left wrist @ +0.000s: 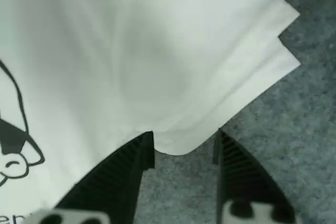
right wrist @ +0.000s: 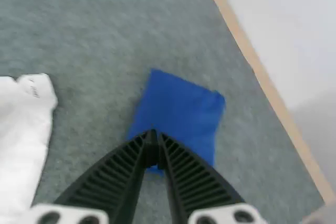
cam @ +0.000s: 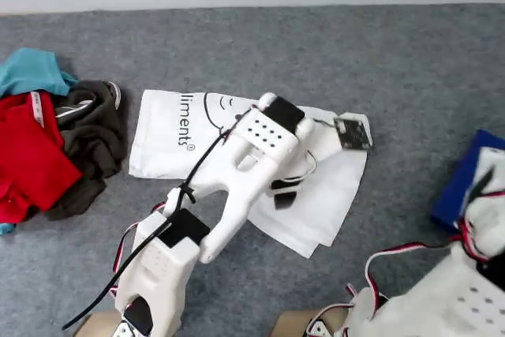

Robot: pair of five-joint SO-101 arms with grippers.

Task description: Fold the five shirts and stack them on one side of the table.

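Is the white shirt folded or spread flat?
Folded, at least partly: the white shirt shows stacked double edges at its corner, by the open left gripper.

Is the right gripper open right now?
No, the right gripper has its fingers closed together with no gap, their tips well above the table.

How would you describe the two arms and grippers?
Both arms are white plastic with black motors. A black cable runs along the left arm; red wires loop by the right arm. The left gripper and right gripper have black ribbed fingers.
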